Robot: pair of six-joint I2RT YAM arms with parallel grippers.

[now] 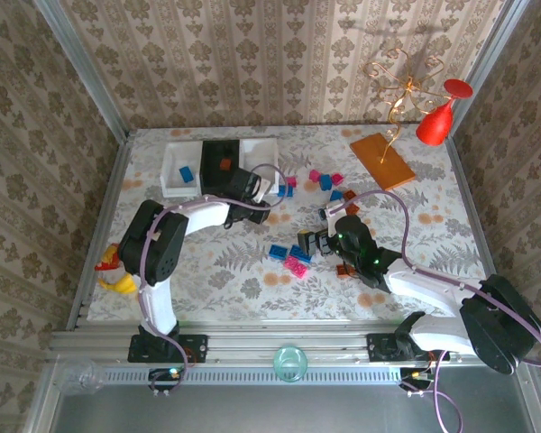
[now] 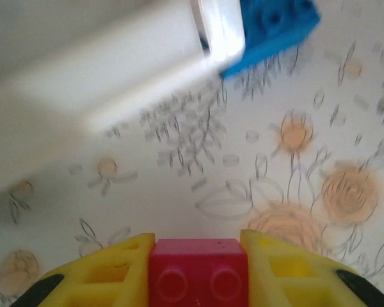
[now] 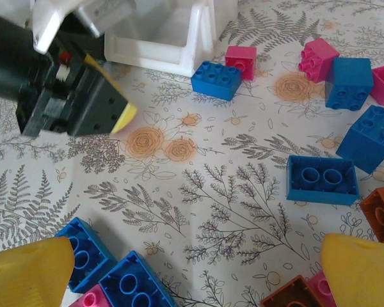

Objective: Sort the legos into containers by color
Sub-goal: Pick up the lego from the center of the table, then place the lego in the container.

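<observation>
My left gripper (image 2: pixel 198 246) is shut on a magenta-pink lego (image 2: pixel 198 276), squeezed between its yellow fingers (image 2: pixel 112 272) just above the tablecloth. It sits in front of the right white container (image 1: pixel 261 155), whose wall (image 2: pixel 102 83) is close, with a blue lego (image 2: pixel 272 29) beside it. In the top view the left gripper (image 1: pixel 260 209) is below the row of containers: a white one (image 1: pixel 180 171) holding a blue lego, a black one (image 1: pixel 221 162) holding an orange one. My right gripper (image 1: pixel 311 244) (image 3: pixel 195 281) hangs open over bare cloth among blue legos (image 3: pixel 322 179) and pink legos (image 3: pixel 319 57).
An orange-brown board (image 1: pixel 381 161) lies at the back right next to a red goblet (image 1: pixel 437 122). A yellow object (image 1: pixel 117 271) rests at the left table edge. Loose legos (image 1: pixel 295 263) cluster mid-table and behind it (image 1: pixel 325 182). The left gripper's black body (image 3: pixel 70 89) shows in the right wrist view.
</observation>
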